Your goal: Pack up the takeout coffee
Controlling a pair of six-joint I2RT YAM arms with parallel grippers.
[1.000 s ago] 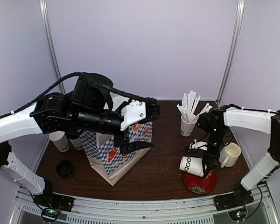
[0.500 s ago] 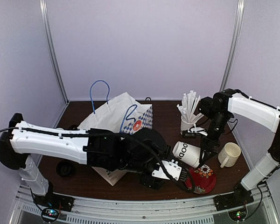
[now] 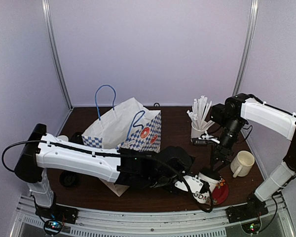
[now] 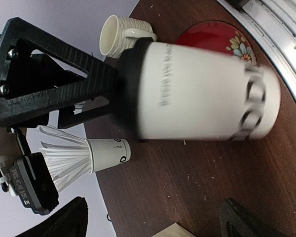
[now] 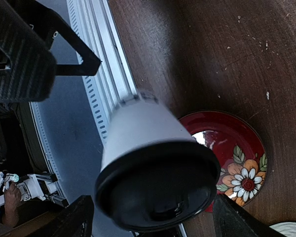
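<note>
The left arm reaches low across the near side, in front of the checked paper bag (image 3: 123,129). The left gripper (image 4: 153,219) is spread wide, clear of the takeout coffee cup (image 4: 202,96). The right gripper (image 5: 155,219) clamps that cup at its black lid, tilted above the red plate (image 5: 237,148). The cream mug (image 4: 116,34) stands just right, with the stirrer cup (image 4: 108,154) farther back.

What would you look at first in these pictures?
Probably the white coffee cup with the black lid, tilted in the right arm's jaws by a red flowered plate at the front right, with the left arm stretched across to it. After that, the blue-checked paper bag standing mid-table and the cup of white sticks behind.
</note>
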